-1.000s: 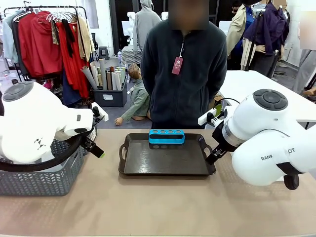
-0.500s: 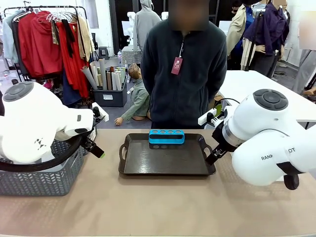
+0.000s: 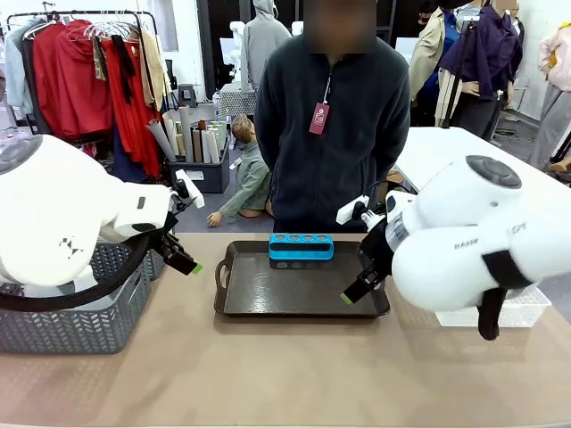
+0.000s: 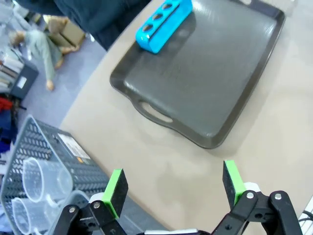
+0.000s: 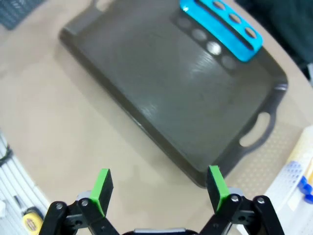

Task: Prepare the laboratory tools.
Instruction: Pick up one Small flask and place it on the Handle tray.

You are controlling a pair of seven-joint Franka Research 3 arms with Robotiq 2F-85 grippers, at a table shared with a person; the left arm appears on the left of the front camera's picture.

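A low blue rack (image 3: 302, 246) with four empty holes stands at the far edge of the black tray (image 3: 294, 299), in front of the person. My left gripper (image 3: 187, 261) hangs open off the tray's left end, above the table beside the grey basket. The left wrist view has its fingers (image 4: 116, 191) wide apart, with the rack (image 4: 164, 18) beyond. Two clear vessels (image 4: 34, 178) lie in that basket. My right gripper (image 3: 350, 294) is open at the tray's front right corner, with its pads (image 5: 215, 183) apart above the table. Blue-capped tubes (image 5: 304, 183) lie at the right edge of the right wrist view.
The grey plastic basket (image 3: 80, 312) stands at the left of the table and a white basket (image 3: 500, 312) at the right, partly behind my right arm. The person stands close behind the tray at the far edge. Bare table lies in front of the tray.
Both arms have swung in toward the tray. The right gripper has moved left to the tray's front right corner; the left gripper has shifted a little right. Both stay open.
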